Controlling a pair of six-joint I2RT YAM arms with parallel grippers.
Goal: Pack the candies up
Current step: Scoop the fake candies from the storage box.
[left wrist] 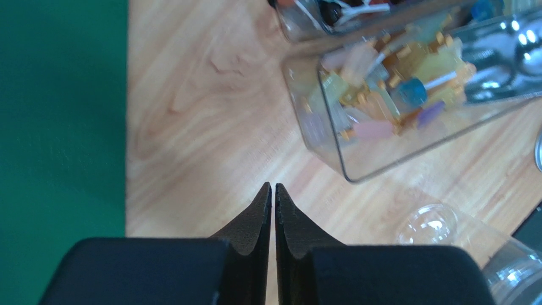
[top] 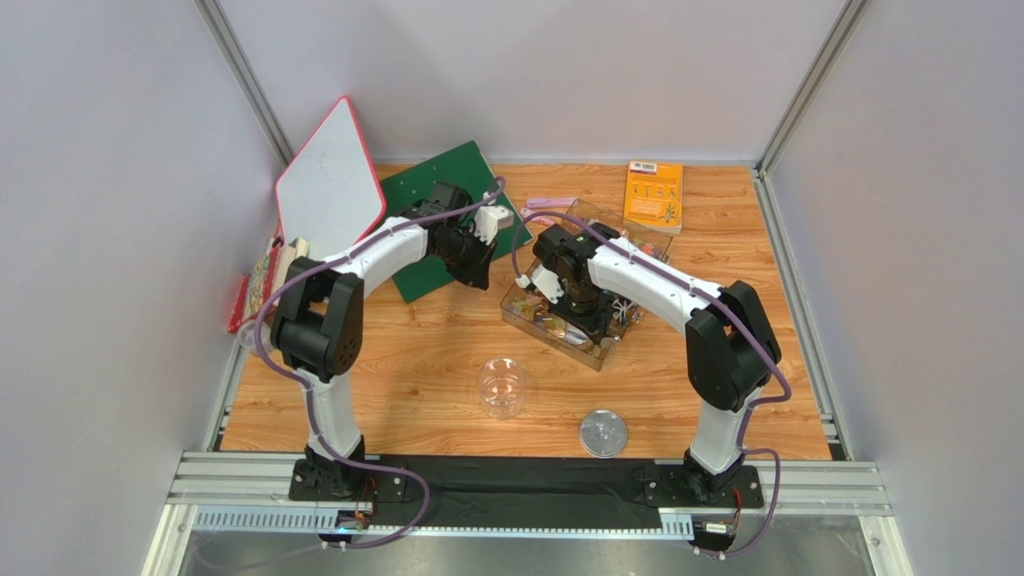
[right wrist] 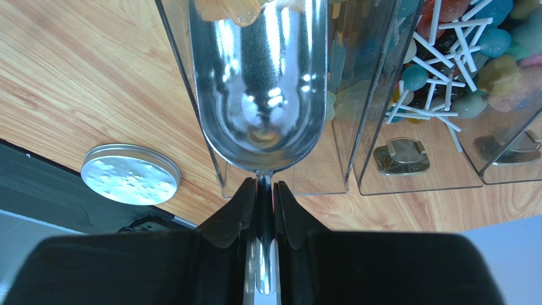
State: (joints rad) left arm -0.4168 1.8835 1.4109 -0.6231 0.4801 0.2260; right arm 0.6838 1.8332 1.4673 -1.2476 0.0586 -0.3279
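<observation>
Left arm: left pincer [left wrist: 272, 190] clenched, the two fingertips pressed together with nothing between them. It hangs over bare wood of the desk [top: 397, 372], with the green mat [top: 451, 216] to its left and the clear box [top: 575, 315] to its right. It touches neither.

Right arm: right pincer [right wrist: 265, 184] clenched on the thin handle of the metal scoop [right wrist: 261, 82], fingers on either side of the stem just behind the bowl. The scoop's bowl points away from the wrist and sits within the left-hand compartment of the clear box, between that compartment's walls. An amber piece shows at the bowl's far lip. The rest of the bowl is bare and shiny.

Candies [left wrist: 394, 82]: all seen inside the clear box, which stands right of centre and towards the far side of the desk.
- One compartment holds small pieces in amber, blue, pink and purple.
- A compartment further right holds round ones on thin white sticks [right wrist: 445, 57], in teal, red and yellow.

Other items:
- A clear jar [top: 504, 387] stands upright near the desk's centre, nearer than the box and apart from it. It is empty.
- A round metal lid [top: 602, 432] lies flat to the jar's right, close to the near edge.
- An orange booklet [top: 654, 195] lies flat at the far edge, beyond the box.
</observation>
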